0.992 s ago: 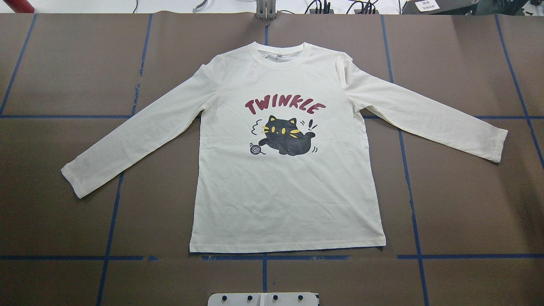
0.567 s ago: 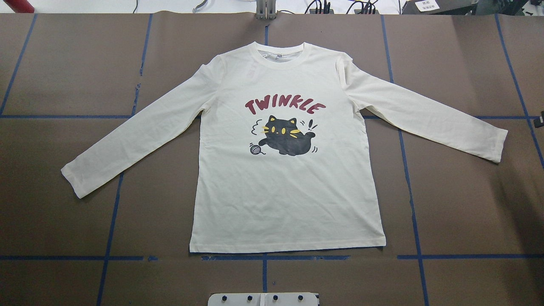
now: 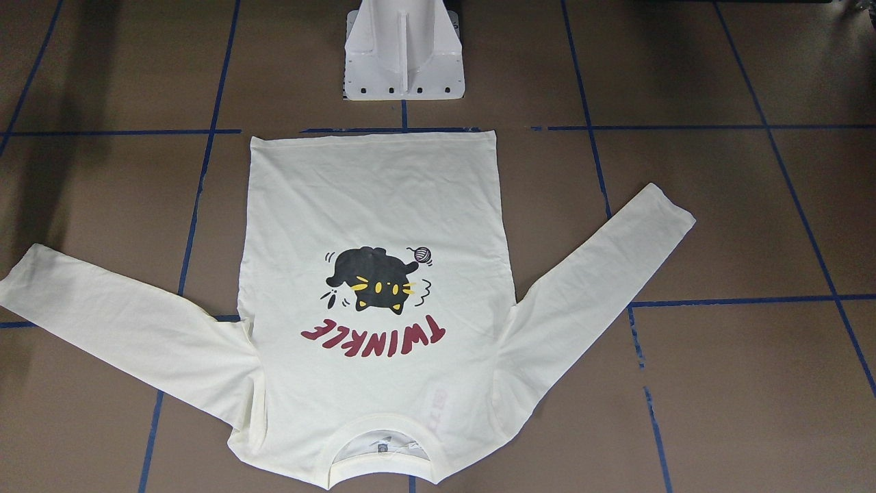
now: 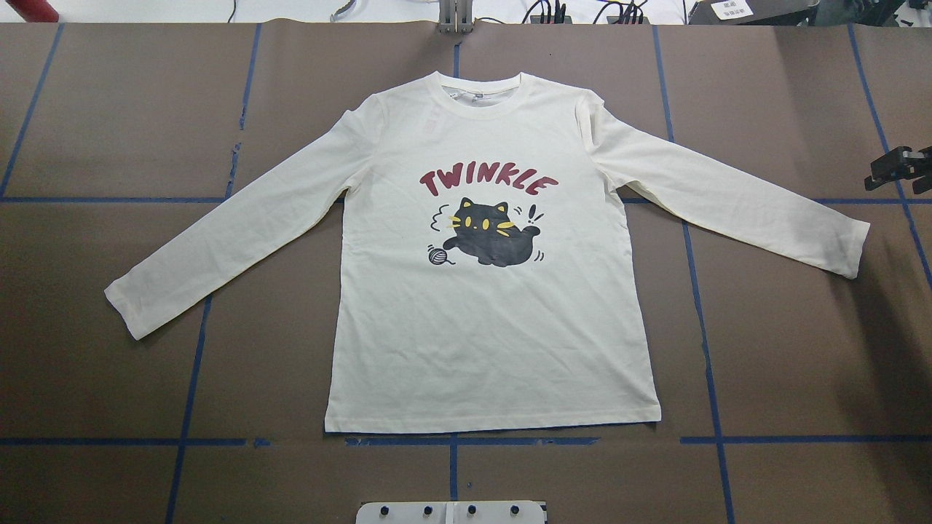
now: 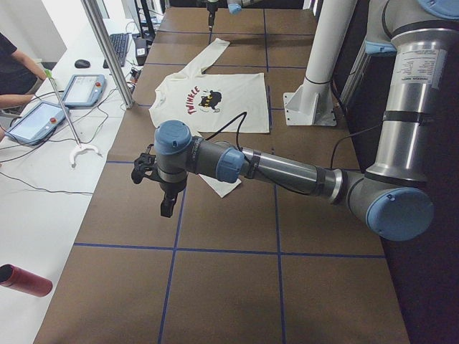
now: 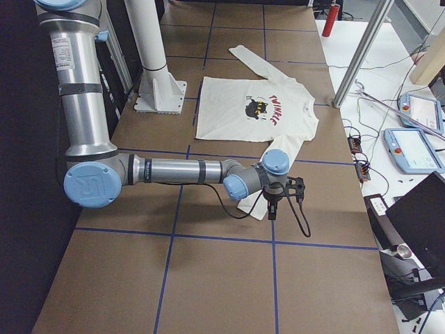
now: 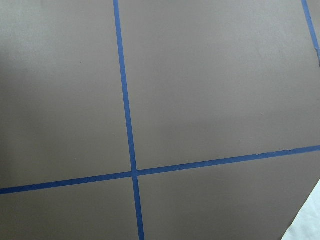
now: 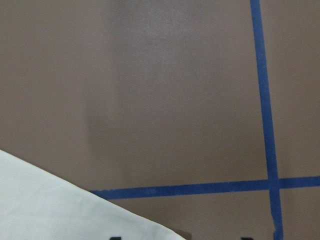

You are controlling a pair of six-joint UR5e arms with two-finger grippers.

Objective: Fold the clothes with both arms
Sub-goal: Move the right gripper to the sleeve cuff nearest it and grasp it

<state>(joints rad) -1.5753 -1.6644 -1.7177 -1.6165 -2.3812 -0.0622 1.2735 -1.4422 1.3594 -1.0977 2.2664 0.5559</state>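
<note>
The cream-white long-sleeve T-shirt with the black cat print and dark-red TWINKLE lettering [image 4: 495,327] lies flat and print-up in the middle of the brown counter [image 4: 786,349]. Its collar points away from the robot and both sleeves are spread out and down. Nothing is folded yet, so I take the step in hand to be reaching for the two sleeves.

Your black two-finger right claw [image 4: 899,171] hangs at the counter's right edge, just beyond the right-hand sleeve cuff [image 4: 848,251] and apart from it. Its wrist camera shows two dark tips set wide apart at the frame's bottom edge, so I read it as spread and empty. The left claw [image 5: 154,175] shows only in the side view, above bare counter near the left-hand sleeve cuff [image 4: 127,309]. You cannot tell from there how far its jaws are parted.

Bring each claw down onto its cuff and pinch both cloth layers near the end. Then carry both sleeves inward together so the body does not drag or wrinkle.

Around the work, the blue tape grid lines [image 4: 196,364] can guide a square fold. The white pedestal base [image 3: 404,61] stands just beyond the hem. A side table with grey tablets [image 5: 32,122] and a red bottle [image 5: 25,281] sits clear of the shirt.
</note>
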